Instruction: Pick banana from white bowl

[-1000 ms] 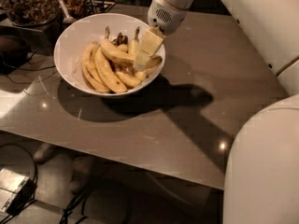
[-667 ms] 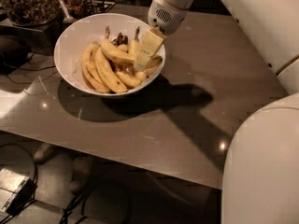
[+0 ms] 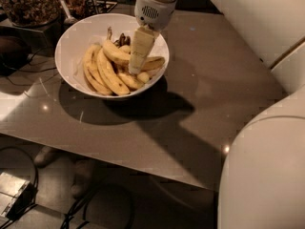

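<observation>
The white bowl (image 3: 71, 46) stands on the table at the upper left and holds several yellow bananas. The long curved banana (image 3: 116, 53) with a thin dark stem lies across the bowl's middle, its stem pointing to the far rim. My gripper (image 3: 135, 68) reaches down into the bowl from above. Its tip is among the bananas, right at the near end of the long banana. Shorter bananas (image 3: 108, 74) lie to the left and in front. Where the tip meets the fruit is hidden.
A dark glass jar of nuts (image 3: 28, 4) stands behind the bowl at the far left. The grey table (image 3: 205, 104) extends to the right and front. My white arm (image 3: 267, 166) fills the right side. Cables and a box (image 3: 14, 194) lie on the floor.
The gripper has shifted a little to the left and stands more upright over the bowl's right side. The bowl and the bananas have not visibly moved.
</observation>
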You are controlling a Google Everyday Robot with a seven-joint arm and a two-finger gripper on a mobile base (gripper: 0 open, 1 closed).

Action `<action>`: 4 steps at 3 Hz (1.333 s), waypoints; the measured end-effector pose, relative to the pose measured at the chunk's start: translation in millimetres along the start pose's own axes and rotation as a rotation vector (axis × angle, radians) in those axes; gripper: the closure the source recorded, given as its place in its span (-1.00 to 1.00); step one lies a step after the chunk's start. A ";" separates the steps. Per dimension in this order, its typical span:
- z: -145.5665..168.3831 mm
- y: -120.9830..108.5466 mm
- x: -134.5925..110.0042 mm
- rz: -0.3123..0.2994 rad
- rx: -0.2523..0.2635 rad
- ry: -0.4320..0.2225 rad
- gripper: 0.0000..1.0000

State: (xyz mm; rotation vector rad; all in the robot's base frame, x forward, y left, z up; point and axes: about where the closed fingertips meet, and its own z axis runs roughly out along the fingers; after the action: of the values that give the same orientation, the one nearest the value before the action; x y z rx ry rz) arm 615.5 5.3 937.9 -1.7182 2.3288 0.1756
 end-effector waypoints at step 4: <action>1.8 4.3 -24.0 -0.101 0.037 0.057 -0.52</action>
State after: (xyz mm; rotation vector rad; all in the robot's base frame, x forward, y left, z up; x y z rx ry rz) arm 618.3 29.1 942.2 -1.8405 2.2633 0.0654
